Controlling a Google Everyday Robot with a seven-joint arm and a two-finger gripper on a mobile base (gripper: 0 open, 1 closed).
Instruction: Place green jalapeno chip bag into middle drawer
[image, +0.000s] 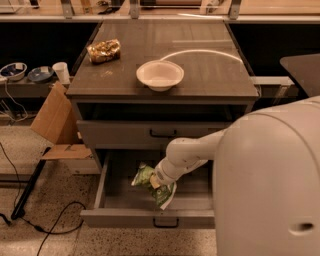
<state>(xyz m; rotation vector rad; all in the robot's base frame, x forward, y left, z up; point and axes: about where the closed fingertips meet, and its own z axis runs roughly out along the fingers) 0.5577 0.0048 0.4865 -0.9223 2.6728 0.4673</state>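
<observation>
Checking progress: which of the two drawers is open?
The lower drawer, pulled out, with the tool and green bag inside it; the upper drawer is shut.

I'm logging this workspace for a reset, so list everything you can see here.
middle drawer: one, grey, pulled open, lowest
green jalapeno chip bag: one, green, inside that drawer
upper drawer: one, grey, shut
bowl: one, white, on cabinet top
snack bag: one, brown-gold, top's far left
cup: one, white, far left
cardboard: one, brown, left of cabinet
arm: one, white, reaching into drawer
gripper: one, in the drawer, at the bag
</observation>
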